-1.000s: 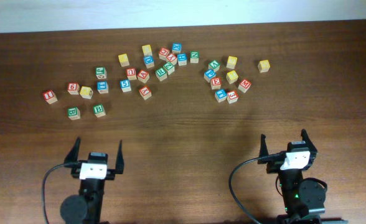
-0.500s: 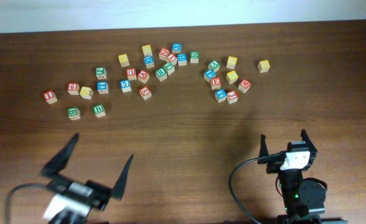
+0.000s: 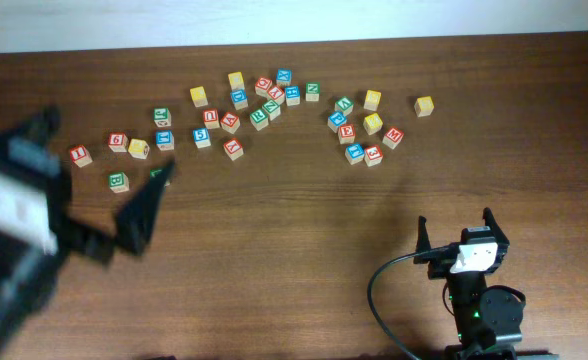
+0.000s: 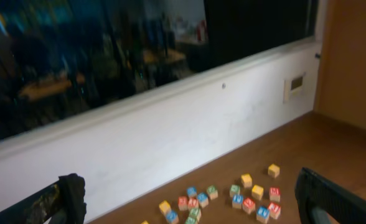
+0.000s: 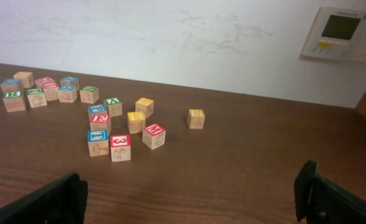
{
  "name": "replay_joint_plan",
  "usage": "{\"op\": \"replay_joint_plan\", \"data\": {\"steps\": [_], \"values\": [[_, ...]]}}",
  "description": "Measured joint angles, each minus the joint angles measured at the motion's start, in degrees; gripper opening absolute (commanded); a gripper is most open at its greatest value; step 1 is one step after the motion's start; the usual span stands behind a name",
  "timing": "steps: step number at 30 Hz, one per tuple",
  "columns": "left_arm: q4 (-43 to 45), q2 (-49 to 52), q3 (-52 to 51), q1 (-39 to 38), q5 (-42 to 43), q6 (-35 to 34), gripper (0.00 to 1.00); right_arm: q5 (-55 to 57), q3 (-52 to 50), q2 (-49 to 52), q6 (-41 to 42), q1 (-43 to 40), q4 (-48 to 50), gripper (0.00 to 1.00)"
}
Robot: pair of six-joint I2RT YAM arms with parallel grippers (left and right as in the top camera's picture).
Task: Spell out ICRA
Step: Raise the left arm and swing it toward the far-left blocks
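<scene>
Far left, the left claw (image 3: 109, 147) looms above the desk (image 3: 274, 250), blurred, jaws spread wide and holding nothing. Seen from overhead in the gap between its fingers, the red I (image 3: 79, 155) sits at the left end of the scattered cubes. On to the middle bunch: the green R (image 3: 259, 118) is packed among its neighbours, with what looks like the red A (image 3: 231, 122) just beside it. The yellow C? Letters too small to call. Bottom right, the right claw (image 3: 455, 220) sits well apart from the cubes, wide open, empty.
</scene>
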Motion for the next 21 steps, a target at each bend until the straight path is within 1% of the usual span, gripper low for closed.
{"op": "replay_joint_plan", "data": {"steps": [3,8,16,17,21], "values": [[-0.90,6.95,3.21,0.00,0.02,0.02,0.99,-0.02,0.00,0.00,-0.02,0.00,0.00,0.98],[-1.49,14.80,3.39,0.00,-0.02,0.02,0.99,0.00,0.00,0.00,0.02,0.00,-0.02,0.98],[-1.57,18.93,3.39,0.00,0.00,0.02,0.99,0.00,0.00,0.00,0.02,0.00,0.00,0.98],[-1.57,19.19,3.39,0.00,0.00,0.02,0.95,0.00,0.00,0.00,0.00,0.00,0.00,0.98],[-1.57,19.89,3.39,0.00,0.00,0.20,0.50,0.00,0.00,0.00,0.00,0.00,0.00,0.98]]}}
